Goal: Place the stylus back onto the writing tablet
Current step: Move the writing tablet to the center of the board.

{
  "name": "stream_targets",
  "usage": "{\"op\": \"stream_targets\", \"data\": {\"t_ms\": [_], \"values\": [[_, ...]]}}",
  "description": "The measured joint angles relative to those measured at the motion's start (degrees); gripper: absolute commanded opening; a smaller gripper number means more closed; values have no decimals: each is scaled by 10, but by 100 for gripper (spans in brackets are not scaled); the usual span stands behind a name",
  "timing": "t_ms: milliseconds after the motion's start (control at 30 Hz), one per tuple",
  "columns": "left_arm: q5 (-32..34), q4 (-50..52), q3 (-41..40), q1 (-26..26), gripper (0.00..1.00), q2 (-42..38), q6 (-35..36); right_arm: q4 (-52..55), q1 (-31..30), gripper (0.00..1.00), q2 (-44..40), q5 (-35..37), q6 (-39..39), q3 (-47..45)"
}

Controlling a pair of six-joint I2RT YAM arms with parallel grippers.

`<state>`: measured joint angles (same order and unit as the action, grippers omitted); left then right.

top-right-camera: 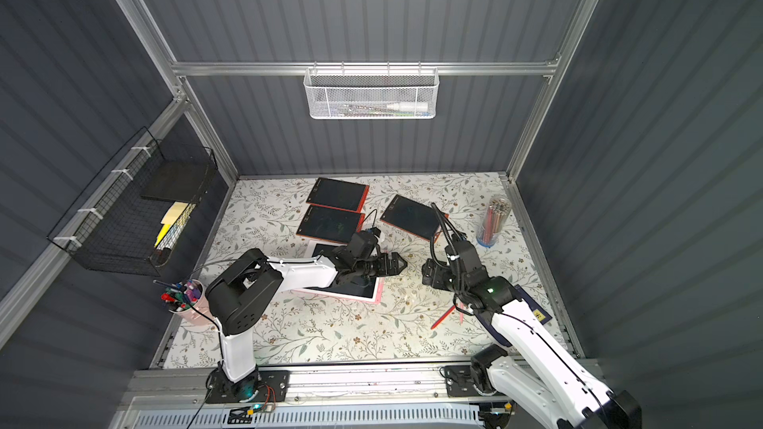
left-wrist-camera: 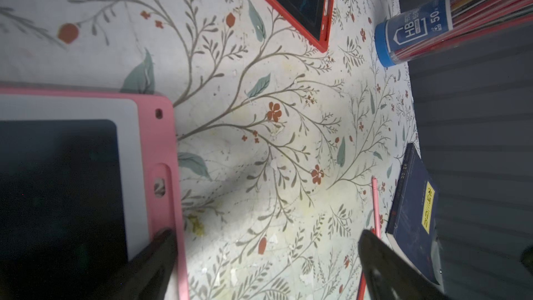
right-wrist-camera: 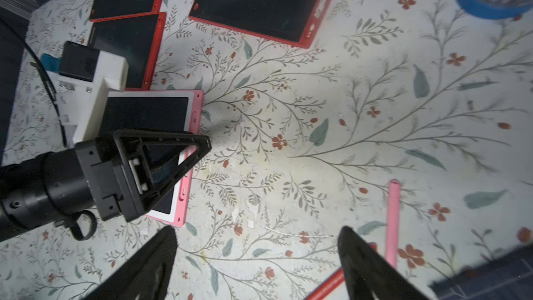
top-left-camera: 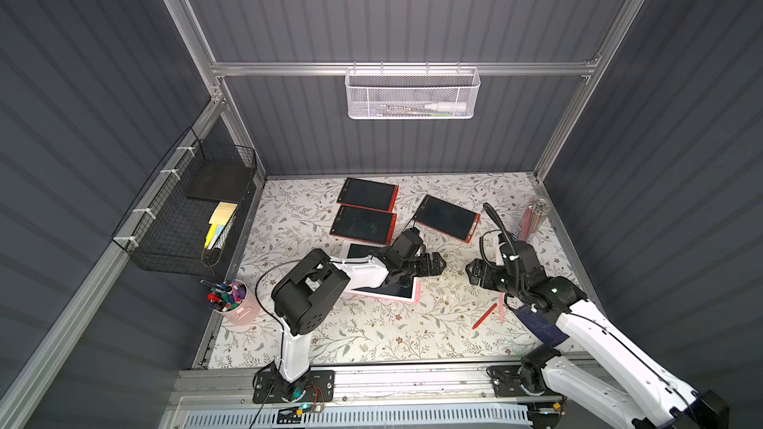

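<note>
Over on the right side of the floral table [top-left-camera: 371,336], the pink stylus [right-wrist-camera: 392,220] is just lying flat on the surface with nothing holding it. A red stylus [top-left-camera: 485,316] sits right beside it, the two angled toward each other at one end, and a dark blue book [left-wrist-camera: 412,212] lies just next to them. They're partly tucked under the right arm in both top views.

The right gripper [right-wrist-camera: 258,229] hangs above bare table near the pink stylus, jaws spread apart, nothing between them.

The pink writing tablet [right-wrist-camera: 150,111] is well apart from the stylus, more toward the middle, flat on the table, screen up. The left arm reaches across it, and the left gripper [left-wrist-camera: 265,233] pokes out past the tablet's edge, jaws as wide as they go and empty. One finger sits over the pink frame; can't tell if it touches.

Further back you've got red tablets [top-left-camera: 363,222] and a clear pencil tube [top-left-camera: 532,216] at the far right. A pink cup of markers [top-left-camera: 239,311] stands at the left edge, with a black wire basket [top-left-camera: 165,216] on the left wall and a white mesh basket [top-left-camera: 413,94] on the back rail.
</note>
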<state>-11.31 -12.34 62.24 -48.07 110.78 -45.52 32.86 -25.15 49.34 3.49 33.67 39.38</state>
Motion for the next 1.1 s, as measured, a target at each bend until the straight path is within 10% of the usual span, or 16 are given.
{"op": "stream_targets", "data": {"t_ms": [1100], "values": [[-51, -14, 33, 5, 99, -217, 355, 78, 141, 29, 176, 51, 54, -22]]}}
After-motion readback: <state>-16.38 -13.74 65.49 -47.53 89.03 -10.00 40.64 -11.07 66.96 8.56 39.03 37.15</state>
